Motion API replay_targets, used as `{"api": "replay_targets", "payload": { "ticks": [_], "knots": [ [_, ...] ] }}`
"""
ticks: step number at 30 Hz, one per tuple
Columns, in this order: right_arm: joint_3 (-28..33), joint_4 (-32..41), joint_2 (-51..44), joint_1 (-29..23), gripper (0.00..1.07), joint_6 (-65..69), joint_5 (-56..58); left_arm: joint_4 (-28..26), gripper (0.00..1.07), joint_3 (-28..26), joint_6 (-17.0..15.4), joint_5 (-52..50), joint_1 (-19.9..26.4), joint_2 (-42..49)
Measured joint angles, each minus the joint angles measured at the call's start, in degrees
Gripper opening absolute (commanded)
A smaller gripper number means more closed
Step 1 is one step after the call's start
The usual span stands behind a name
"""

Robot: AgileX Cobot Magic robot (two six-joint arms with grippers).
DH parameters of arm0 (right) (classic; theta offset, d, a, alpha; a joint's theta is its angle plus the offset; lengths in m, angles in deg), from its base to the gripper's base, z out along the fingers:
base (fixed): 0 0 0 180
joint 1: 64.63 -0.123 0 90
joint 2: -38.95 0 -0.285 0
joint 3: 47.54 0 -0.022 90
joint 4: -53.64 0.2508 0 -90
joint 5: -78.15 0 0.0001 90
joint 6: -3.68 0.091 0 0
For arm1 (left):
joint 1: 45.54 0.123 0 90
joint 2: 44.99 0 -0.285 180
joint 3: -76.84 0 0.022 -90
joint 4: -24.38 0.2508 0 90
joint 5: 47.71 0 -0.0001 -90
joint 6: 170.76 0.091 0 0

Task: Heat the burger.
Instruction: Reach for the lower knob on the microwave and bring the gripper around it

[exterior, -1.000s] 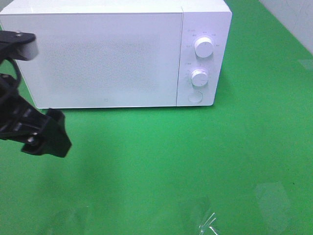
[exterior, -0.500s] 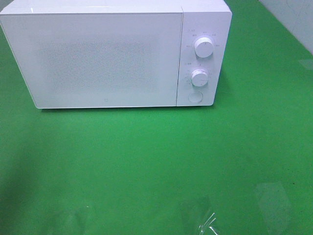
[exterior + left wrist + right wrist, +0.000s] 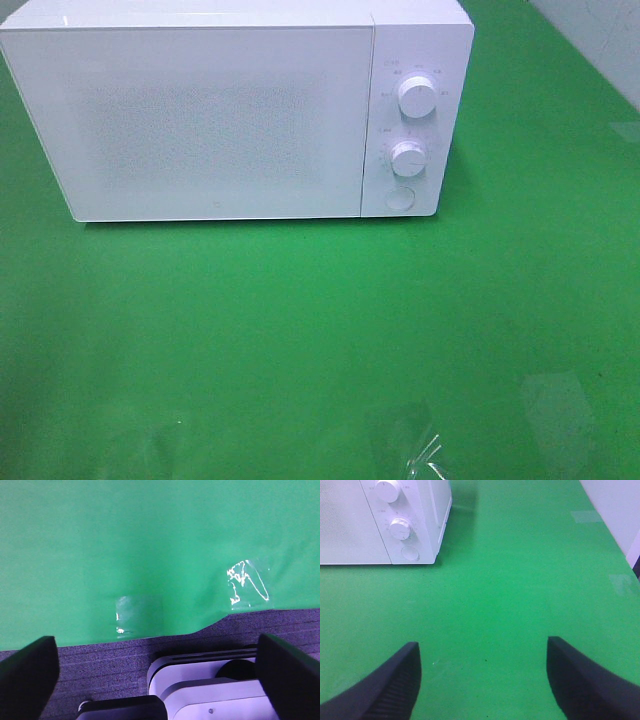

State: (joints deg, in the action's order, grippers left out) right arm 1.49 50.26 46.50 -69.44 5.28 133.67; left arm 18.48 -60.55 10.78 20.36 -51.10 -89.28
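Observation:
The burger is not in any view. A white microwave (image 3: 215, 115) stands at the back of the green table with its door shut; two dials (image 3: 417, 97) and a round button (image 3: 399, 198) are on its right panel. It also shows in the right wrist view (image 3: 385, 520). Neither gripper shows in the exterior high view. My left gripper (image 3: 155, 645) is open and empty, over the table's front edge. My right gripper (image 3: 482, 647) is open and empty, above the green cloth to the right of the microwave.
Green cloth (image 3: 320, 330) covers the table, with clear tape patches (image 3: 425, 455) near the front. In the left wrist view the cloth's edge, dark carpet (image 3: 125, 655) and a white robot base (image 3: 200, 685) show. A white wall (image 3: 615, 505) lies at the right.
My left arm stood at the left of the exterior high view one second ago and has pulled out of that view. The microwave has not changed.

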Motion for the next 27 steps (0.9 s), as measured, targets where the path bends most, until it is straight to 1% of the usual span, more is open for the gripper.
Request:
{"api": "replay_targets", "payload": {
  "ticks": [2, 3, 6, 8, 22, 24, 25, 26, 27],
  "knots": [
    [0.0, 0.0, 0.0, 0.0, 0.71, 0.0, 0.0, 0.1, 1.00, 1.0, 0.0, -0.5, 0.0, 1.3],
    [0.0, 0.0, 0.0, 0.0, 0.71, 0.0, 0.0, 0.2, 1.00, 2.5, 0.0, -2.1, 0.0, 3.3],
    [0.0, 0.0, 0.0, 0.0, 0.71, 0.0, 0.0, 0.2, 1.00, 3.2, 0.0, -4.6, 0.0, 5.4],
    [0.0, 0.0, 0.0, 0.0, 0.71, 0.0, 0.0, 0.2, 1.00, 4.4, 0.0, -5.9, 0.0, 8.6],
    [0.0, 0.0, 0.0, 0.0, 0.71, 0.0, 0.0, 0.3, 1.00, 4.6, 0.0, -6.2, 0.3, 14.0],
    [0.0, 0.0, 0.0, 0.0, 0.71, 0.0, 0.0, 0.3, 1.00, 4.7, 0.0, -6.2, 0.7, 14.9],
    [0.0, 0.0, 0.0, 0.0, 0.71, 0.0, 0.0, 0.3, 1.00, 4.8, 0.0, -6.2, 2.1, 17.1],
    [0.0, 0.0, 0.0, 0.0, 0.71, 0.0, 0.0, 0.3, 1.00, 4.8, 0.0, -6.2, 2.1, 17.1],
    [0.0, 0.0, 0.0, 0.0, 0.71, 0.0, 0.0, 0.3, 1.00, 4.8, 0.0, -6.3, 4.0, 20.2]
  ]
}}
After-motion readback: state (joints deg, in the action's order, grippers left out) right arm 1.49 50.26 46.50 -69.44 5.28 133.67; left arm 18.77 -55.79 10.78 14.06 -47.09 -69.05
